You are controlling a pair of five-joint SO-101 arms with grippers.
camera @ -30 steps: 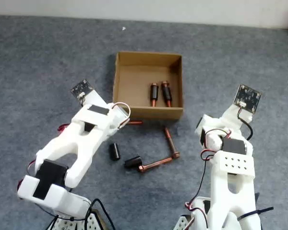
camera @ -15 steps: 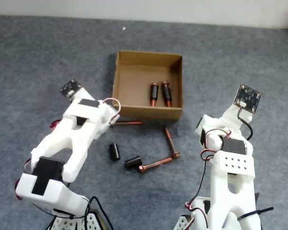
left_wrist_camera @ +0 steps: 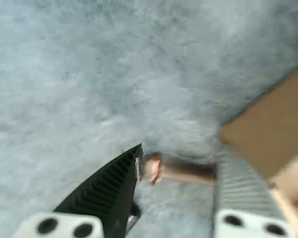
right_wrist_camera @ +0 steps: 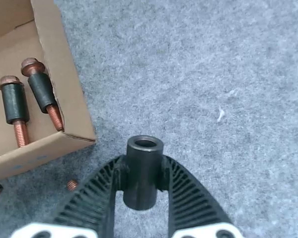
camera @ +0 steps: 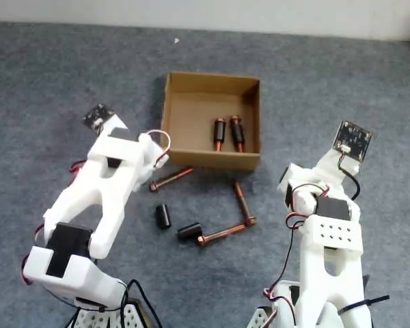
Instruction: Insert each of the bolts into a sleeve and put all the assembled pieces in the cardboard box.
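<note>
Slanting up from the near left edge, the left arm ends with its wrist just off the front left corner of the cardboard box, above a tilted bolt on the grey tabletop. The right arm stands folded to the right of the box. Two assembled pieces lie side by side inside the box. In front of it lie two more bolts, meeting in an angle, and two loose sleeves. At the left wrist, the left gripper points down at the tabletop with its fingers apart. The bolt lies across the gap, its head against the black finger, and the box corner is just beyond. At the right wrist, the right gripper has its fingers clamped on a third sleeve, which is held upright with its bore open to the camera. It hangs over bare tabletop just beside the box's front right corner, where the assembled pieces rest.
</note>
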